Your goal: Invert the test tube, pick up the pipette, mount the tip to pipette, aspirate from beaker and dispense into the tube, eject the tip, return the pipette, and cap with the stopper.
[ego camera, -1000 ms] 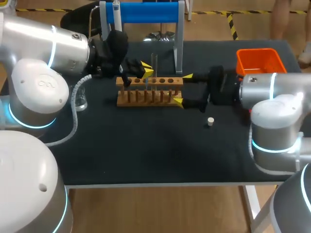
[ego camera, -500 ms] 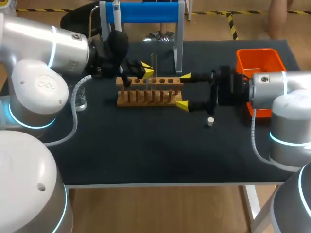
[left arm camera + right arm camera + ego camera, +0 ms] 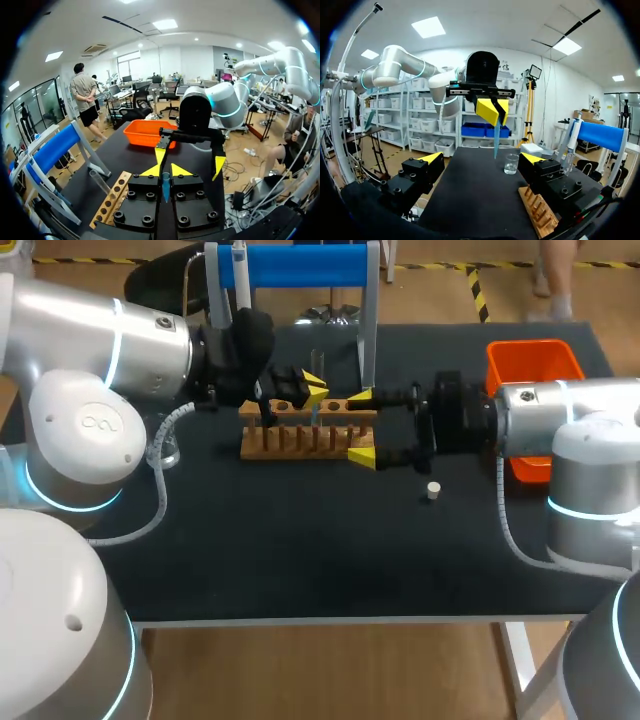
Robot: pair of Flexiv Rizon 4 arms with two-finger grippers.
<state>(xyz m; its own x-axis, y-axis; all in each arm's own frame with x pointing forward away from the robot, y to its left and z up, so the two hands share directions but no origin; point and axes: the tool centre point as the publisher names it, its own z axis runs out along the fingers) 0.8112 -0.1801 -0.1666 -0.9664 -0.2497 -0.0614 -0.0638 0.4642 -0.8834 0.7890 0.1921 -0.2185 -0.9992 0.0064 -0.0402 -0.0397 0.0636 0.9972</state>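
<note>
Black table (image 3: 300, 550), rack (image 3: 290, 440) holding clear tube (image 3: 100, 181), left tool (image 3: 314, 388) pinching seemingly blue tip (image 3: 496, 137), right tool (image 3: 361, 425) spread

Black cloth across the whole table (image 3: 300, 560). The rack (image 3: 300, 440) is warm brown wood, the bin (image 3: 530, 365) at far right bright orange. The far stand (image 3: 300, 265) has a blue bar between white posts. The left gripper (image 3: 312, 390) and right gripper (image 3: 361, 426) are black bodies with yellow tips. The pipette tip (image 3: 165, 186) is see-through blue, the stopper (image 3: 433, 491) cream, the beaker (image 3: 511, 163) clear. The left arm (image 3: 70, 330) and right arm (image 3: 590, 405) are silver-white, ringed with glowing cyan.
</note>
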